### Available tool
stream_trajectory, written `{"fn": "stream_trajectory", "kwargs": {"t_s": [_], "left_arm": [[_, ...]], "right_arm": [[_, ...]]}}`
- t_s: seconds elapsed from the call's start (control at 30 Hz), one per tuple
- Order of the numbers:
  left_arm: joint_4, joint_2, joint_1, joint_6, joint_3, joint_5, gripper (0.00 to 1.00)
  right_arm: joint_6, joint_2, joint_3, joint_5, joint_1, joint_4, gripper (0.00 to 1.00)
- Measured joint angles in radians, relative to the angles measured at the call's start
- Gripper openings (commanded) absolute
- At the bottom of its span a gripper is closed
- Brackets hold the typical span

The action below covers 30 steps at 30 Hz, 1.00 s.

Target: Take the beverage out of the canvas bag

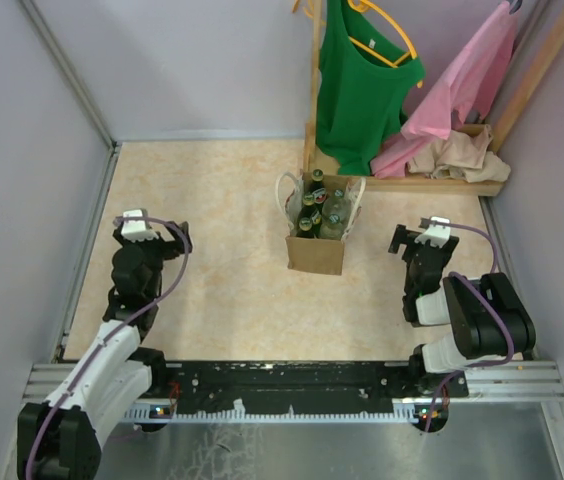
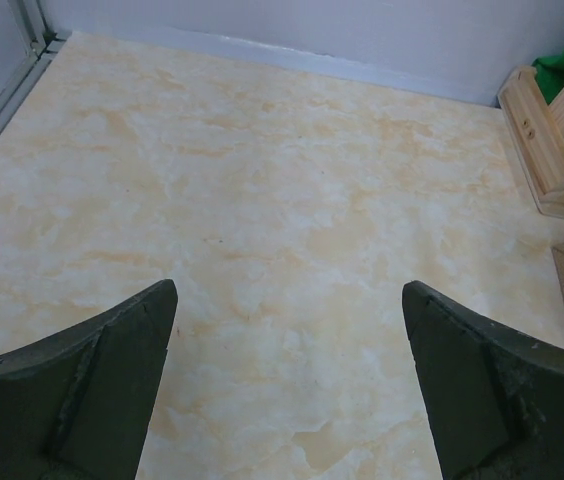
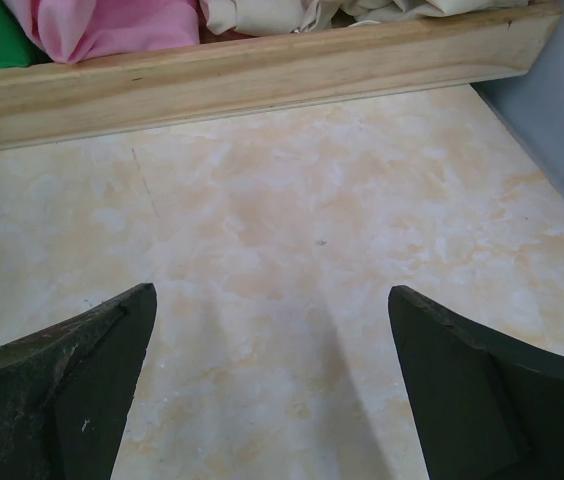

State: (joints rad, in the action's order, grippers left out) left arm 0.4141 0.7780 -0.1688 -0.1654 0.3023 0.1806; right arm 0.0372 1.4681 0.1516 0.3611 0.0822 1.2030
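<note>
The left hand (image 2: pixel 289 290) and right hand (image 3: pixel 272 292) are both open and empty. The canvas bag (image 1: pixel 315 250) of bottles (image 1: pixel 319 208) stands between them, about level with the hands. Its loose white handles (image 1: pixel 285 190) could snag a finger and tip the bag.

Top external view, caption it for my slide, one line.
Upright canvas bag holding bottles at mid-table, left arm and right arm flanking it, clothes hanging behind.

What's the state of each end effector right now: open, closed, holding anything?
Left end effector: open, holding nothing.
Right end effector: open, holding nothing.
</note>
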Motion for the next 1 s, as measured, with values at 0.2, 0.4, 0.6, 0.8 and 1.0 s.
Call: {"fn": "stream_trajectory", "kwargs": {"t_s": [0.2,0.4,0.6,0.8,1.0], "left_arm": [[0.0,-0.002,0.0,-0.002,0.014,0.007,1.0],[-0.011,0.066,0.0,0.019,0.086,-0.085,1.0],[-0.017,0.115,-0.1,0.026,0.187,-0.129,1.0],[-0.055,0.264,-0.286,0.054,0.376,-0.126,0.93],[-0.111,0.365,-0.389,0.056,0.532,-0.14,0.93]], "right_arm": [[0.0,0.0,0.0,0.0,0.0,0.0,0.99],[0.0,0.0,0.0,0.0,0.0,0.0,0.99],[0.0,0.0,0.0,0.0,0.0,0.0,0.99],[0.0,0.0,0.0,0.0,0.0,0.0,0.99],[0.0,0.0,0.0,0.0,0.0,0.0,0.99]]}}
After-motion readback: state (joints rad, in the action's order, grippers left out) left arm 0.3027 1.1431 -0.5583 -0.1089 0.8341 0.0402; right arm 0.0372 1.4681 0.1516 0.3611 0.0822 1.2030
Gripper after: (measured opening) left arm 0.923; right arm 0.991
